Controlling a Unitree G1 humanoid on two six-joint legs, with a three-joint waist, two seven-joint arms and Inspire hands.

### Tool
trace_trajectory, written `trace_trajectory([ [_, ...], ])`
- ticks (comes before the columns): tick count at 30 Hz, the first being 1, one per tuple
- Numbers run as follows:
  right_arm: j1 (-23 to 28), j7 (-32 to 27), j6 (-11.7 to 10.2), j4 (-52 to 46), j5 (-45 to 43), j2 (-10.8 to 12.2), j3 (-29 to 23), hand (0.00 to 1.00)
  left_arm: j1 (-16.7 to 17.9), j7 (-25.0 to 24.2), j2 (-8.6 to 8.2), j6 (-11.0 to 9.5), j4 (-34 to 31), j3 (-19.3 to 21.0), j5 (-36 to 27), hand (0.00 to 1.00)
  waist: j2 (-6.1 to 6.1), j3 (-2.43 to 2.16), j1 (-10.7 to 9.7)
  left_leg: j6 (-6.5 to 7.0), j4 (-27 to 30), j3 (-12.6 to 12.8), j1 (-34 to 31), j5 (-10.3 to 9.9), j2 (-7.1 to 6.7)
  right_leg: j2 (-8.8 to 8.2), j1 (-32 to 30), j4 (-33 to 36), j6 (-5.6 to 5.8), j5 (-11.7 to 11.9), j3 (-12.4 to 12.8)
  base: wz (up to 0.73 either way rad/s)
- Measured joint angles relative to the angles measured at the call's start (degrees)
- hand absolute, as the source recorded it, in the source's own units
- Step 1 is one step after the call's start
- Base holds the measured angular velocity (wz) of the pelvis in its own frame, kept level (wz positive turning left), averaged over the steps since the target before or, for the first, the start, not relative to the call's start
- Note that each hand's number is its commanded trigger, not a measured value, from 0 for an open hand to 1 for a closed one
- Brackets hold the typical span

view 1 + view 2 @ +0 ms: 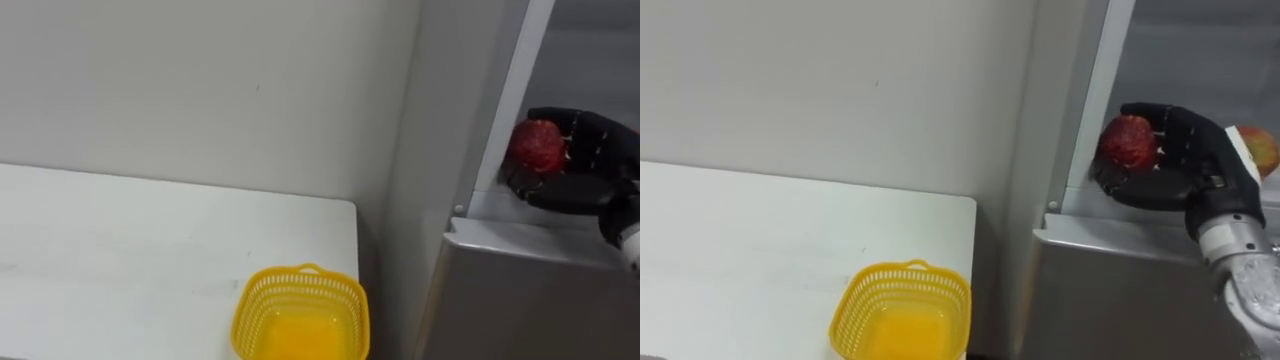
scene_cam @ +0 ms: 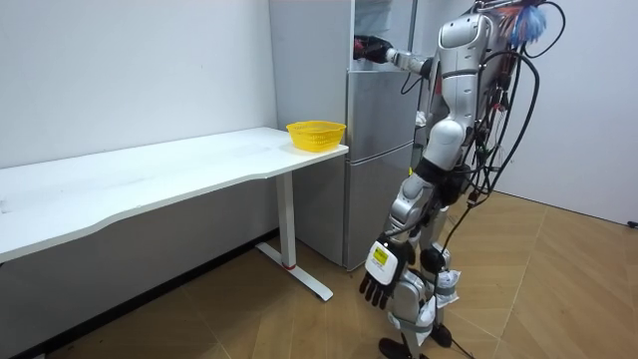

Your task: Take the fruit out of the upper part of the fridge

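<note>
Your right hand [image 1: 1193, 160] is inside the upper fridge [image 1: 1110, 290] compartment, just past the edge of the open door frame. It is gripping the red fruit [image 1: 1128, 141]: the fingers curl over its top and far side and the thumb hooks in from below. The fruit sits in the crook of the hand, on the side nearest the door frame, and only its left face is clear of the fingers.

You are looking at a round fruit, deep red with a slightly mottled, dull skin and a paler patch towards the top. It is small enough for the hand to wrap most of the way round. Whether it is lifted off the shelf or resting on it, you cannot tell from here.

Just behind the back of the hand, deeper in the compartment, lies a second fruit [image 1: 1264, 150], paler, red shading to yellow.

Well below the hand and out to its left, a yellow basket [image 1: 846, 318] stands at the near corner of the white bench [image 1: 760, 250], close to the fridge side.

In the room view you stand upright facing the fridge. Your left hand [image 2: 379, 284] hangs low beside your leg, well away from the right hand, fingers loose and holding nothing.
</note>
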Motion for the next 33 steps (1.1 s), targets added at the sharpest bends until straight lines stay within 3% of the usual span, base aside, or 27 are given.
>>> trace_trajectory([
  [3,5.16,-3.45,-0.02,-7.81,-2.3,2.84,-0.5,1.0,0.24,2.19,-0.77,-1.16,0.0,-0.03,0.05,0.0,0.75,0.03,-0.19,0.0,-0.02,-0.12,0.09,0.0,-0.06,0.04,0.1,-0.05,0.0,0.0,0.05,-0.01],
  [5,8.02,-5.37,-0.15,-12.24,-6.3,6.18,-0.52,1.0,0.53,2.89,-1.75,-2.28,0.12,0.01,0.19,0.0,1.07,0.24,-0.68,0.01,-0.03,-0.14,0.05,-0.01,-0.08,0.03,0.06,-0.05,0.0,0.0,0.05,0.0],
  [10,13.99,-8.88,-1.27,-20.74,-15.12,10.05,-0.32,1.0,1.09,2.94,-2.84,-4.54,0.66,-0.02,0.02,0.0,1.42,0.15,-0.85,0.01,-0.35,0.24,-0.21,0.02,-0.03,0.09,-0.69,0.01,0.0,0.01,0.98,-0.06],
  [13,16.06,-11.57,-2.21,-26.34,-19.85,10.46,0.57,1.0,1.19,2.95,-2.83,-5.65,3.34,-0.03,0.02,0.0,1.99,0.08,-0.57,0.02,-0.51,0.48,-0.2,0.02,-0.05,0.22,-0.95,0.08,-0.02,0.03,1.51,-0.1],
  [15,16.06,-13.34,-4.08,-28.76,-23.22,10.83,1.08,1.0,0.96,2.9,-2.78,-6.19,4.82,-0.05,-0.08,0.0,2.06,0.11,-0.58,0.01,-0.56,0.48,-0.32,0.02,-0.05,0.24,-1.15,0.13,-0.02,0.03,1.55,-0.02],
  [20,16.04,-15.35,-8.78,-33.39,-29.01,10.84,2.08,1.0,0.33,1.47,-2.77,-7.96,7.32,-1.06,-0.4,0.0,1.08,0.15,0.29,0.01,-0.6,0.44,-0.27,0.02,-0.03,0.25,-0.97,0.04,-0.02,0.03,1.38,0.01],
  [25,15.95,-15.0,-9.87,-33.66,-33.59,10.83,5.99,1.0,-0.71,0.11,-2.09,-8.19,7.92,-2.14,-1.05,0.0,-0.25,0.58,0.59,0.02,-0.47,0.54,-0.26,0.02,0.01,0.19,-1.09,0.59,-0.02,0.03,1.46,0.0],
  [33,14.63,-12.33,-10.97,-33.6,-40.65,10.65,10.98,1.0,-4.31,-0.79,-1.45,-8.62,9.54,-3.58,-1.05,0.0,-0.87,0.54,2.35,0.1,0.04,0.16,-1.1,-0.02,-0.05,0.07,-1.64,0.81,0.06,0.08,0.86,0.02],
])
